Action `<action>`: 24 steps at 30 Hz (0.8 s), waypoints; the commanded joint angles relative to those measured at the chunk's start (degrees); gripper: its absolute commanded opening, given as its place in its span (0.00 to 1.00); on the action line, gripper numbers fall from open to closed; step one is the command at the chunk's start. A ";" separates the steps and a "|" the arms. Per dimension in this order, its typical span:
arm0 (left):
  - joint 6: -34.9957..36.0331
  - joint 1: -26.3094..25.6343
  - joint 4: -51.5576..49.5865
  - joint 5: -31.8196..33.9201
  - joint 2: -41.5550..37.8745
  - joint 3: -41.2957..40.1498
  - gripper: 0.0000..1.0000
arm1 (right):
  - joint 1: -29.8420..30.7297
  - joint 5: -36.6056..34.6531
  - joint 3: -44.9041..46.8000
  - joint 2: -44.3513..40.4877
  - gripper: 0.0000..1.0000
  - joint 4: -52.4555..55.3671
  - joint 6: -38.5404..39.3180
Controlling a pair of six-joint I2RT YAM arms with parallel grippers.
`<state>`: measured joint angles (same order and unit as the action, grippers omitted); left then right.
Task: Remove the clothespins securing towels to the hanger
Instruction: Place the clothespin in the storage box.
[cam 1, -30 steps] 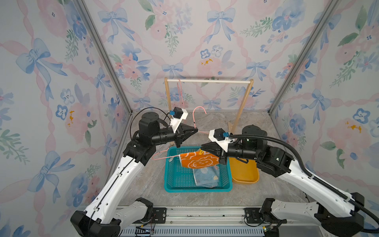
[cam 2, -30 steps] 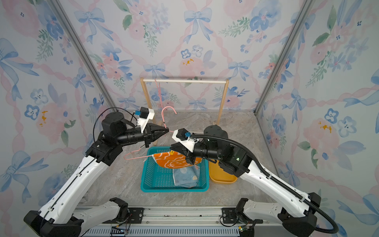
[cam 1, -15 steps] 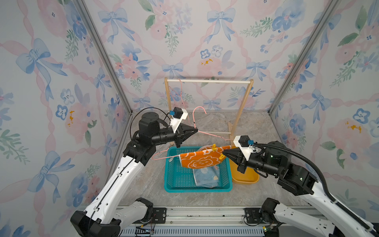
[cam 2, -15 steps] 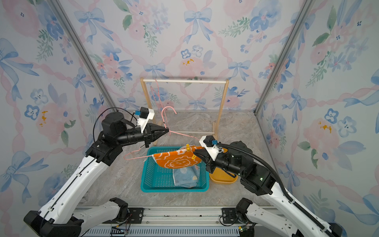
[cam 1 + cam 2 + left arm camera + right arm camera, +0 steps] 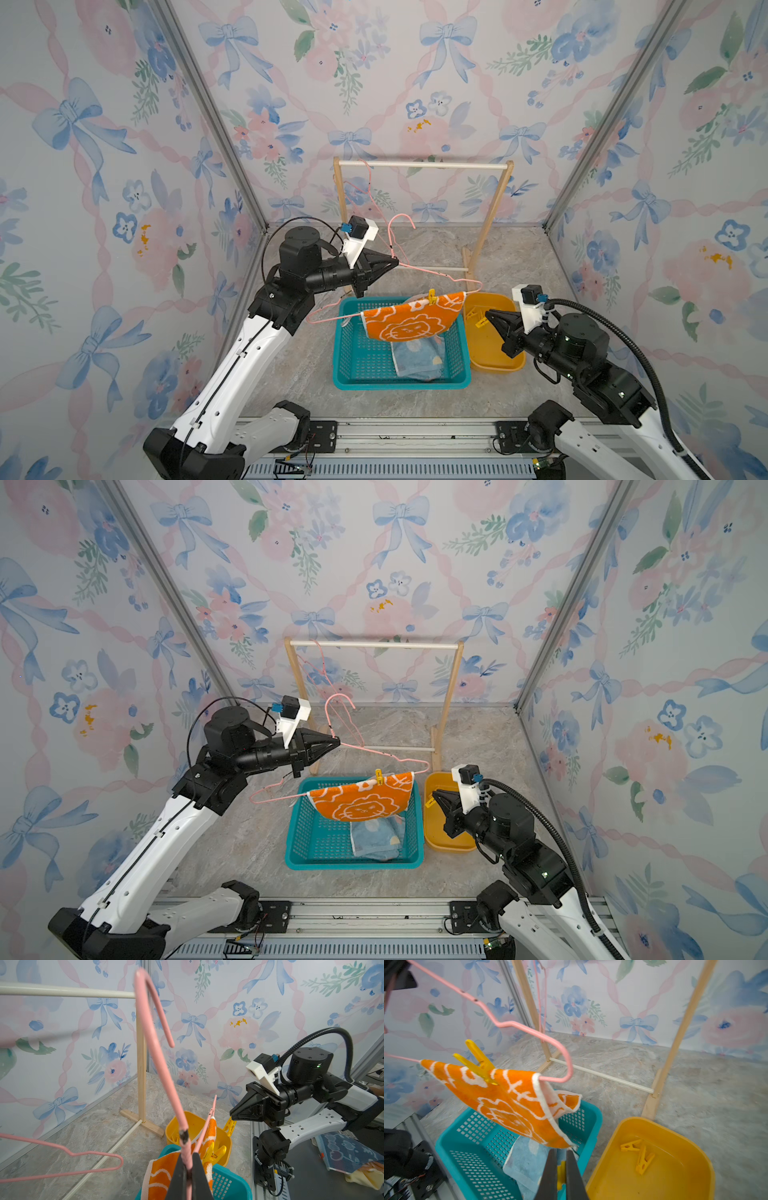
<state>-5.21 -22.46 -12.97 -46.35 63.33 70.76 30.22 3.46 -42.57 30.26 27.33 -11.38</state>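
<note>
2 clothespins (image 5: 643, 1160) in yellow tub (image 5: 675, 1180), blue towel (image 5: 527, 1159) in basket (image 5: 473, 1122) (right gripper (image 5: 561, 1152) pinches 3rd clothespin (image 5: 561, 1174); left gripper (image 5: 188, 1156) clamps hanger (image 5: 160, 1059)).

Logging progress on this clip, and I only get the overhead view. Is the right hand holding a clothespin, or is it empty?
Observer: Holding one. The right wrist view shows a yellow clothespin pinched in the shut right hand.
Reviewer: How many pins are already in the yellow tub?
Observer: That same view shows two loose pins lying on the floor of the yellow tub.
</note>
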 commanded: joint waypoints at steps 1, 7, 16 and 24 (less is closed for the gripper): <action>-0.78 0.39 1.76 -0.85 -0.57 0.78 0.00 | -5.84 -2.00 1.71 2.04 0.06 2.57 -5.30; -0.81 0.40 1.82 -0.61 -0.85 0.53 0.00 | -17.07 4.46 7.16 9.71 0.05 -4.42 -10.86; -0.63 0.40 1.81 -0.50 -0.88 0.40 0.00 | -20.71 1.80 9.35 20.25 0.09 -8.72 -11.94; -0.54 0.35 1.81 -0.50 -1.35 0.25 0.00 | -22.22 -0.43 5.29 33.23 0.09 -8.87 -10.31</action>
<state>-5.21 -22.46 -12.97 -46.35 63.31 70.76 8.75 4.62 -34.11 60.23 18.83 -22.31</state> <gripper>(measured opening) 0.061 0.092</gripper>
